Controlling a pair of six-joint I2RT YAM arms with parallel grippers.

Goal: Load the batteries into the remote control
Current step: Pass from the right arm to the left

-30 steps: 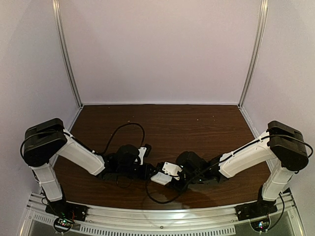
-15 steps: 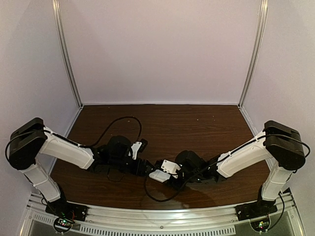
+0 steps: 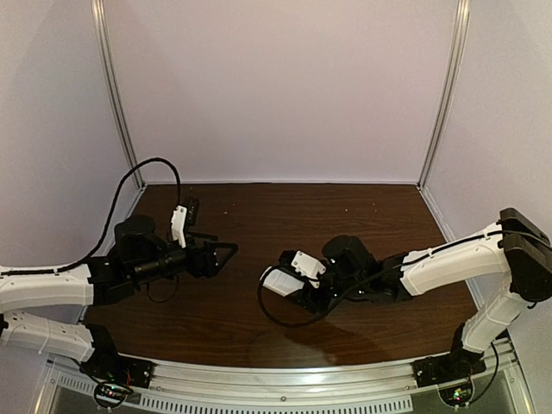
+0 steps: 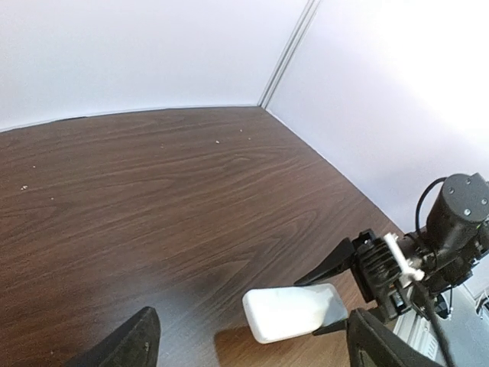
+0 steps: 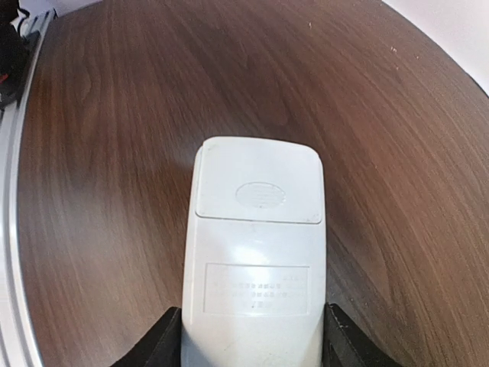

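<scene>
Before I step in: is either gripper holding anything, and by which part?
The right gripper pinches the remote control by its long edges at the end nearest the wrist, back face up. The left gripper is open, empty.

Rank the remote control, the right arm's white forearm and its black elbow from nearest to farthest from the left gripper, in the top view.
Measured from the left gripper:
1. remote control, just to its right, mid-scene.
2. white forearm, well farther right.
3. black elbow, at the far right of the view.
</scene>
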